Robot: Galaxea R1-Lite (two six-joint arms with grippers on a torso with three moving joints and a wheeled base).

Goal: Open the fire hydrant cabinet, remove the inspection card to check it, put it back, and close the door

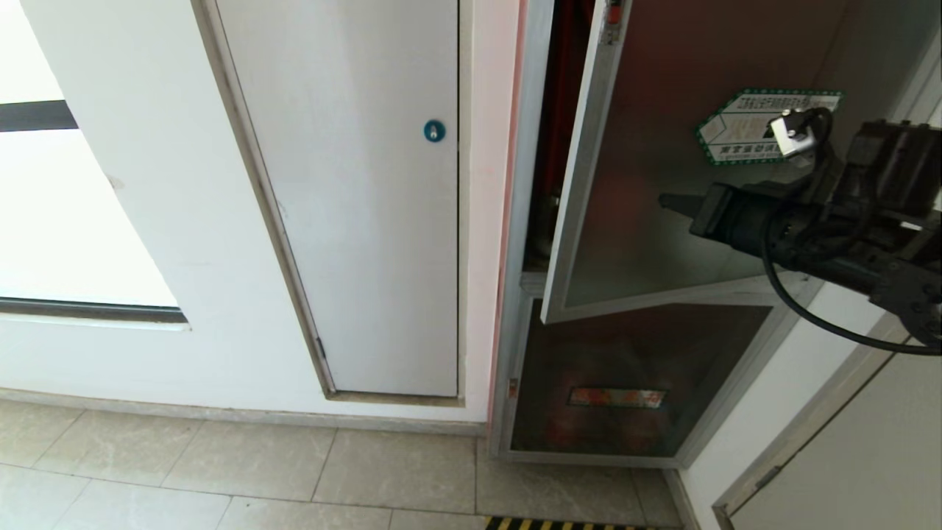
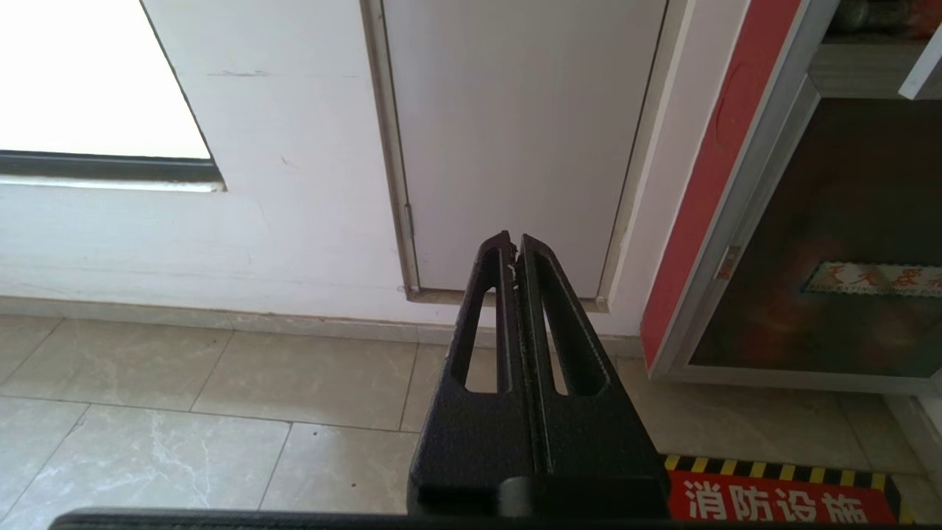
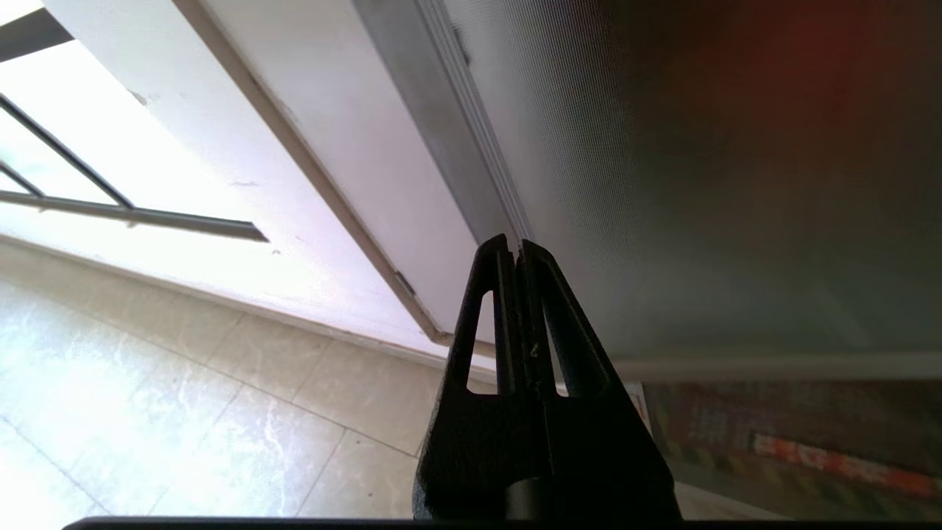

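**Cabinet door part-open, right gripper closed at its glass**

The aluminium-framed dark glass door (image 1: 662, 199), with its green-bordered hexagonal white sticker (image 1: 743, 125), stands ajar, hinged on the right and swung out toward the room. Its long axis is upright; its free edge points left, leaving a narrow gap. Through that gap the head view shows a strip of the red interior of the tall silver aluminium-framed fire hydrant cabinet (image 1: 563, 110); the contents are mostly hidden and no inspection card can be made out.

The right gripper (image 1: 666, 201) reaches in from the right in front of the glass, fingers pressed together and holding nothing. The right wrist view places its tip (image 3: 515, 246) by the door's frame edge; contact cannot be confirmed.

Below the door sits a fixed dark glass panel with an orange-red strip (image 1: 617, 397). Only the left wrist view shows the left gripper (image 2: 513, 243), closed and empty, low above the pale tiled floor (image 2: 221, 383). Left of the cabinet is a plain white panel with a blue round lock (image 1: 434, 131).
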